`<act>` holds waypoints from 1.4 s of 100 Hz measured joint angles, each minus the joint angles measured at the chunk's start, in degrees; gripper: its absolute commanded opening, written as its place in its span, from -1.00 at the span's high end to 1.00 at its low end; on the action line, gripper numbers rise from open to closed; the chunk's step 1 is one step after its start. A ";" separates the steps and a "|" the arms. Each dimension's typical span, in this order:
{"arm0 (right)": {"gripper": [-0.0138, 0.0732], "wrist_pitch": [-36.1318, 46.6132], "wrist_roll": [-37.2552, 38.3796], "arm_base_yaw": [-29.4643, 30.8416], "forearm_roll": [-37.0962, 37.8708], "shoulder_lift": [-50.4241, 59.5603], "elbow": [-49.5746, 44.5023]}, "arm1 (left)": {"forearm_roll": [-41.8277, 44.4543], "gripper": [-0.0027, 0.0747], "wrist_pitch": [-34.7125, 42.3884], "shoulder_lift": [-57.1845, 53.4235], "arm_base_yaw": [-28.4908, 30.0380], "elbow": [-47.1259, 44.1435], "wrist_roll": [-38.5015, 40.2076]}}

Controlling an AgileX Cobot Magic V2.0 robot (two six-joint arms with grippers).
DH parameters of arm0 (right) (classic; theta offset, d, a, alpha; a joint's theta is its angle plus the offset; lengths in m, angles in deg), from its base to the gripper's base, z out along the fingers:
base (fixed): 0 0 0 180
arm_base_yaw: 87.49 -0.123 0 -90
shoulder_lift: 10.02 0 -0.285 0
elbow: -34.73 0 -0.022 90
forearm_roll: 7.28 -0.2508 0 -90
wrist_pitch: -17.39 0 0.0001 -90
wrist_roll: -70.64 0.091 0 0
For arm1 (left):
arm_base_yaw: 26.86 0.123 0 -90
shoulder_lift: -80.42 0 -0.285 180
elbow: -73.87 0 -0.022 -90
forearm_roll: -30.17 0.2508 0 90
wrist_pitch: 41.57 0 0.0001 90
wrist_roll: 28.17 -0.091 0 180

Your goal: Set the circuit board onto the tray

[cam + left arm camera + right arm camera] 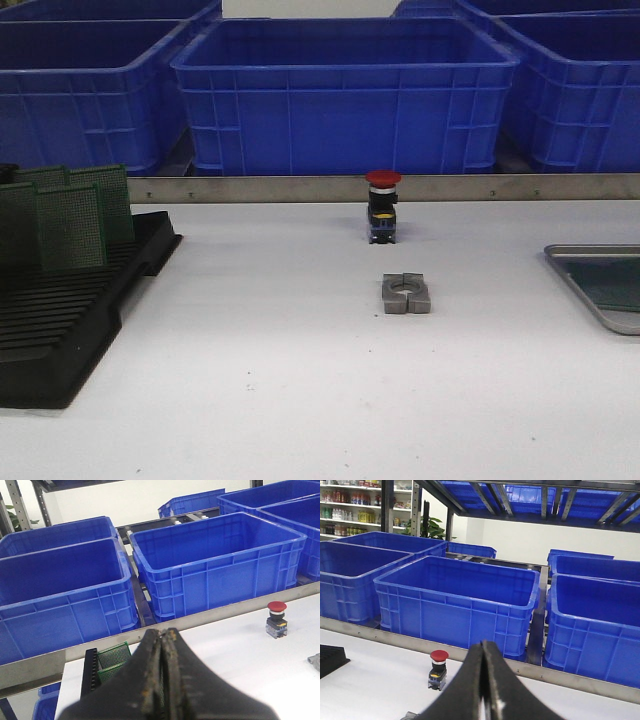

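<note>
My left gripper [162,680] and right gripper [482,685] are both pressed closed on nothing. The grey tray [572,272] at the table's right edge already holds one green circuit board [612,282]. More green boards [70,215] stand in the black slotted rack [70,320] on the left; the nearest blue bin [345,95] looks empty.

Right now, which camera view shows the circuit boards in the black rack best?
The front view. There the green circuit boards stand upright in the black rack at the table's left, several visible. The left wrist view shows only a small part of the boards behind the closed left gripper. The right wrist view shows only a rack corner, no boards.
</note>
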 measured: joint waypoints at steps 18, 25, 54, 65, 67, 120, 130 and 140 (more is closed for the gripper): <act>0.82 0.00 0.24 0.00 0.00 0.00 0.00 | 0.00 0.98 0.26 0.00 0.00 -0.14 0.00; 0.82 0.00 0.24 0.00 0.00 0.00 0.00 | 0.18 0.98 1.43 -0.26 0.00 -0.58 0.00; 0.82 0.00 0.24 0.00 0.00 0.00 0.00 | 30.34 0.98 4.36 -1.96 -0.11 -2.02 30.89; 0.82 0.00 0.24 0.00 0.00 0.00 0.00 | 42.16 0.98 6.93 -2.97 -1.61 -5.48 44.05; 0.82 0.00 0.24 0.00 0.00 0.00 0.00 | 43.34 0.98 7.64 -3.42 -2.03 -6.25 45.40; 0.82 0.00 -0.01 0.00 0.00 0.00 0.00 | 54.84 0.98 13.22 -14.47 0.07 -19.92 56.93; 0.82 0.00 -0.01 0.00 0.00 0.00 0.00 | 54.98 0.98 12.44 -14.47 0.18 -19.92 57.70; 0.82 0.00 -0.01 0.00 0.00 0.00 0.00 | 55.06 0.98 10.92 -14.47 0.18 -19.92 58.35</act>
